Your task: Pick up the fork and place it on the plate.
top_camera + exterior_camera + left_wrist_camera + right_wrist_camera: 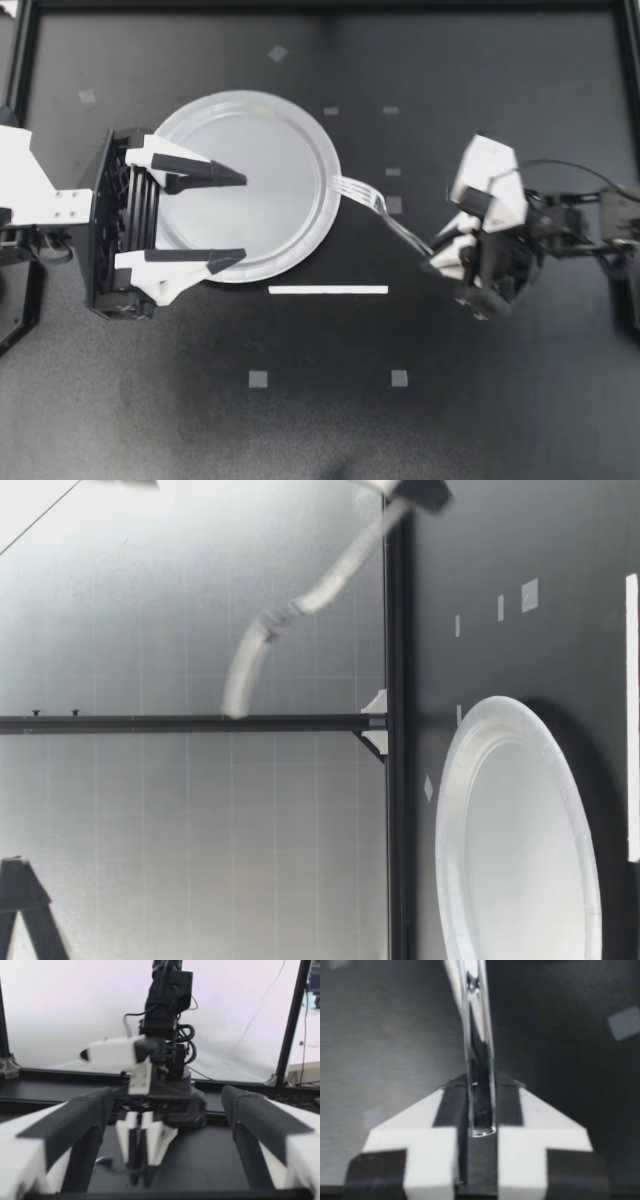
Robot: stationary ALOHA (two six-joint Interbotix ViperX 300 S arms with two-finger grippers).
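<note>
While our left gripper (244, 218) hangs wide open over the plate (300, 125), the fork (378, 206) is off the surface (500, 420), tines at the plate's rim, handle clamped in our right gripper (438, 256). Only the placing is left; the plate's fork-side half lies free, the other half under open fingers (205, 172).

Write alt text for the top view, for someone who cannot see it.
From above, my right pincer grips a fork by its handle, tines at the rim of a white plate. My left pincer hangs open over the plate's other side.
</note>
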